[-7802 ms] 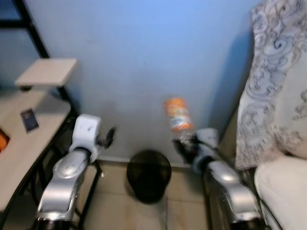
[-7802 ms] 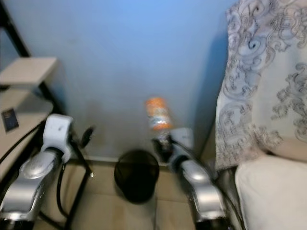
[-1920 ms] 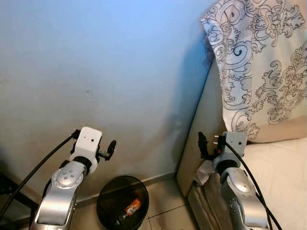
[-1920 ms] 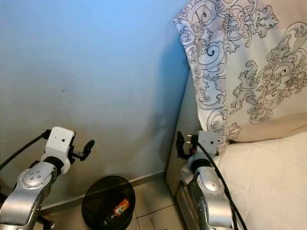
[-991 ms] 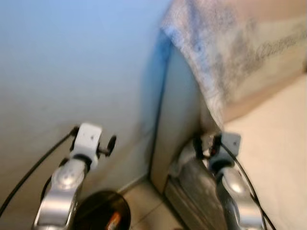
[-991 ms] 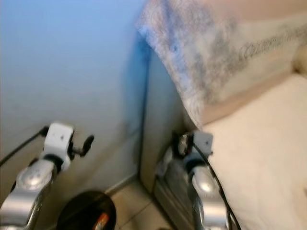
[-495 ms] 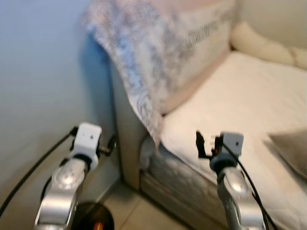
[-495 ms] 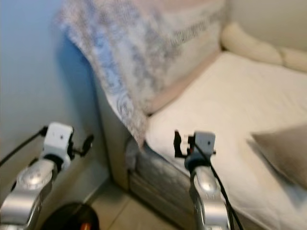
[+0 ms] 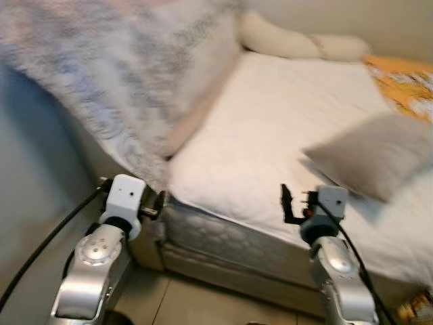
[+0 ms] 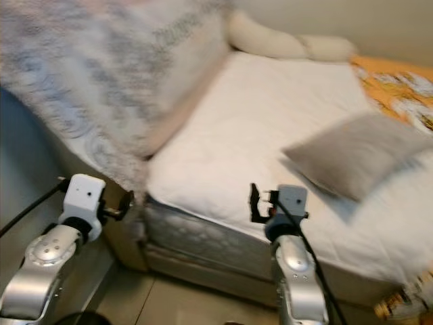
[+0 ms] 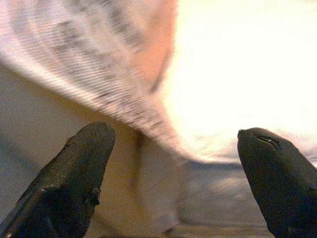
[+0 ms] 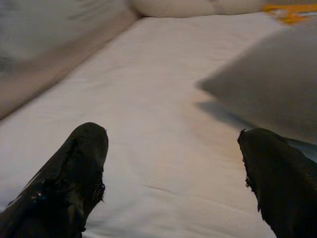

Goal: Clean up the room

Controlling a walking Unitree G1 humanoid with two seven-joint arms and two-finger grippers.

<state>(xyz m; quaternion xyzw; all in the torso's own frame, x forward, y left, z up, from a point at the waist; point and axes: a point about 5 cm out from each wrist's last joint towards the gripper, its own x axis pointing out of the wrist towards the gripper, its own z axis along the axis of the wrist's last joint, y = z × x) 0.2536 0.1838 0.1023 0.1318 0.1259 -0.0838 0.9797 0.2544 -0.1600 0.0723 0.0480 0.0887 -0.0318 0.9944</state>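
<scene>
Both arms are raised in front of a bed with a white mattress (image 9: 270,128). My left gripper (image 9: 160,203) is open and empty beside the bed's near corner, where a grey patterned blanket (image 9: 115,88) hangs down. In the left wrist view its fingers (image 11: 74,168) frame that blanket (image 11: 99,74). My right gripper (image 9: 292,205) is open and empty above the mattress edge. Its wrist view looks across the white sheet (image 12: 158,99) toward a grey pillow (image 12: 267,89).
A grey pillow (image 9: 372,152) lies on the right of the mattress. Cream bolsters (image 9: 298,46) line the far end, and an orange patterned cloth (image 9: 402,78) lies at far right. An orange patterned cloth hangs down at the bed's near right edge.
The camera has swung right, from the blue wall and black bin to the bed. The bottle once held in my right gripper lay in the bin; both arms keep their raised pose.
</scene>
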